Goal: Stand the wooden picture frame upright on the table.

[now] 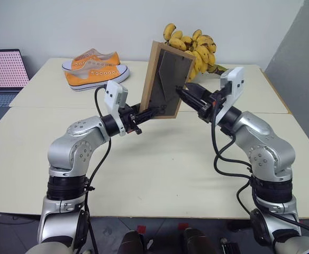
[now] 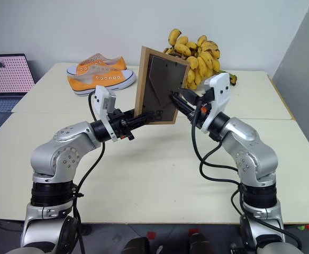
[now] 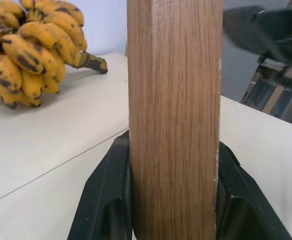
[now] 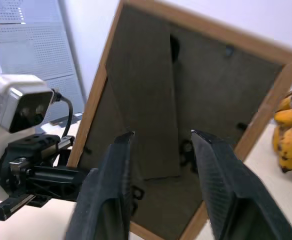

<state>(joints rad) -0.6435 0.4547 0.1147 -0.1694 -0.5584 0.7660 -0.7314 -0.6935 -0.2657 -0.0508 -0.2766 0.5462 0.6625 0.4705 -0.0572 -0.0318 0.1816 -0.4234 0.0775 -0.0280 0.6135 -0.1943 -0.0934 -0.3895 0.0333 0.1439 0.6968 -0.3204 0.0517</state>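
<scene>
The wooden picture frame [image 1: 165, 79] is held up off the table [image 1: 160, 174], tilted, its dark grey-brown back and folded stand [image 4: 146, 100] facing me. My left gripper [image 1: 153, 112] is shut on the frame's left side edge, near the bottom; the left wrist view shows the light-wood edge [image 3: 173, 115] pinched between both black fingers [image 3: 106, 200]. My right gripper [image 4: 161, 137] is open right behind the frame's back, beside the stand, with nothing between its fingers. The picture side is turned away and hidden.
A big bunch of spotted bananas [image 1: 194, 45] lies at the back of the table behind the frame. A pair of orange sneakers [image 1: 93, 66] sits at the back left. A laptop [image 1: 3, 74] stands off the table's left side.
</scene>
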